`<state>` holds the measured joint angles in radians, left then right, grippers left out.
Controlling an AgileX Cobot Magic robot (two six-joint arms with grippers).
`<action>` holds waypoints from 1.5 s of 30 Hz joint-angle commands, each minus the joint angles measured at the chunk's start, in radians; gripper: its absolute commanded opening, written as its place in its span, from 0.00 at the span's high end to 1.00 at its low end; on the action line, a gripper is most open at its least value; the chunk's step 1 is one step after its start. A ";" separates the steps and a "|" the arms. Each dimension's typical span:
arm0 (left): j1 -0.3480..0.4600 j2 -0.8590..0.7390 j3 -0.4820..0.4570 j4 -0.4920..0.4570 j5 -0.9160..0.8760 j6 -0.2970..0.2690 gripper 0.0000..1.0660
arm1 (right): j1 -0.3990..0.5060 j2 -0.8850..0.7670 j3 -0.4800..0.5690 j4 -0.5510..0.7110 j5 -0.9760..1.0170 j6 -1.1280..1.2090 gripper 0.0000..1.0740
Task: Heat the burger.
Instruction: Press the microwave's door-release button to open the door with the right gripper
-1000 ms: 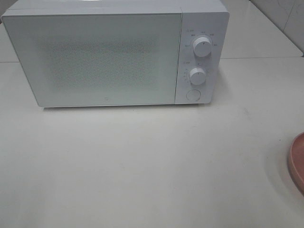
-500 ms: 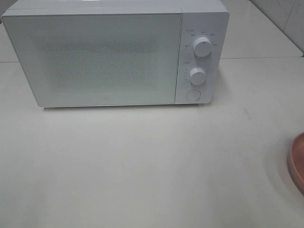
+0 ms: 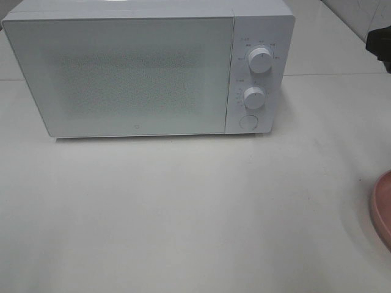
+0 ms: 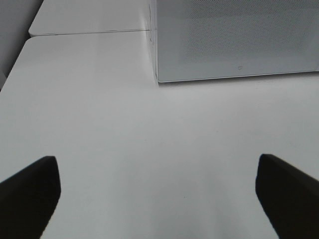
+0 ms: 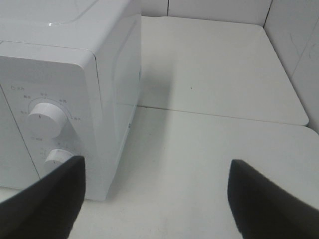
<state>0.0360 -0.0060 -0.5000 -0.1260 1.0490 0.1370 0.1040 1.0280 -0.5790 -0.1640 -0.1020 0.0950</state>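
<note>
The burger is out of view in every frame. A white microwave [image 3: 122, 73] stands at the back of the table with its door shut; its corner and dials also show in the right wrist view [image 5: 75, 99]. My left gripper [image 4: 159, 199] hangs open over bare table in front of the microwave's lower left corner [image 4: 234, 45]. To the right of the microwave, my right gripper [image 5: 157, 199] is open with nothing between its fingers. A dark part of the right arm [image 3: 380, 41] shows at the top right edge of the exterior view.
The rim of a flat pink plate [image 3: 382, 207] pokes in at the right edge of the table. The microwave's panel carries two white knobs [image 3: 259, 60] [image 3: 254, 96] and a round button [image 3: 248, 121]. A tiled wall [image 5: 294, 40] closes the back right.
A dark part of the right arm has come into the exterior view at the top right edge. The microwave and the plate have not moved.
</note>
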 commanded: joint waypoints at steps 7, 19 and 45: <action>0.001 -0.023 0.003 0.000 -0.011 0.001 0.06 | 0.011 0.154 0.114 0.175 -0.380 -0.137 0.30; 0.001 -0.023 0.003 0.000 -0.011 0.001 0.06 | 0.230 0.250 0.200 0.597 -0.645 -0.479 0.30; 0.001 -0.023 0.003 0.000 -0.011 0.001 0.06 | 0.743 0.530 0.207 1.004 -0.975 -0.497 0.30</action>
<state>0.0360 -0.0060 -0.5000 -0.1260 1.0490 0.1370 0.8190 1.5410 -0.3740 0.8350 -1.0550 -0.4280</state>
